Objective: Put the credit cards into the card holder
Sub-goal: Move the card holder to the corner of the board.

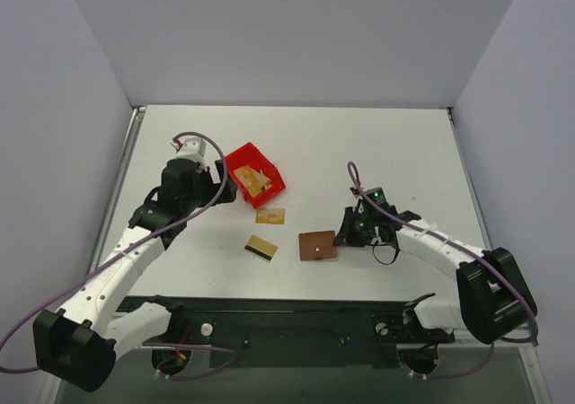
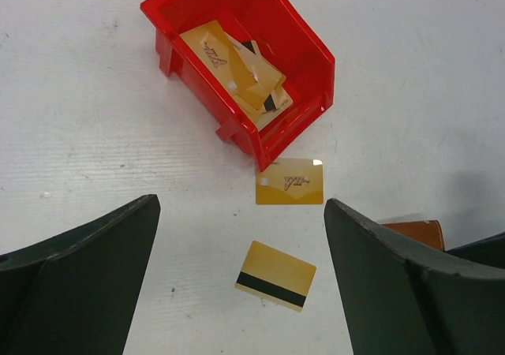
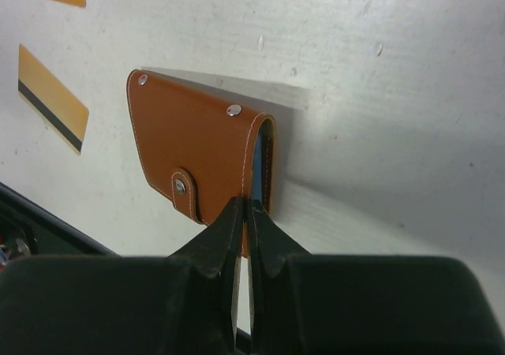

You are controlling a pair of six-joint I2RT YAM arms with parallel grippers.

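Two gold credit cards lie on the table: a plain-faced one (image 1: 270,215) (image 2: 290,181) just below the bin and one with a dark stripe (image 1: 260,248) (image 2: 276,274) nearer me. More cards (image 2: 237,75) lie piled in the red bin. The brown card holder (image 1: 317,245) (image 3: 197,142) lies right of the striped card. My right gripper (image 1: 348,235) (image 3: 243,205) is shut on the edge of its top flap, and blue lining shows in the gap. My left gripper (image 1: 225,188) (image 2: 241,205) hangs open and empty beside the red bin.
The red plastic bin (image 1: 254,175) (image 2: 292,142) stands tilted at the table's left middle, beside my left gripper. A black rail (image 1: 287,310) runs along the near table edge by the arm bases. Grey walls close in the table on three sides.
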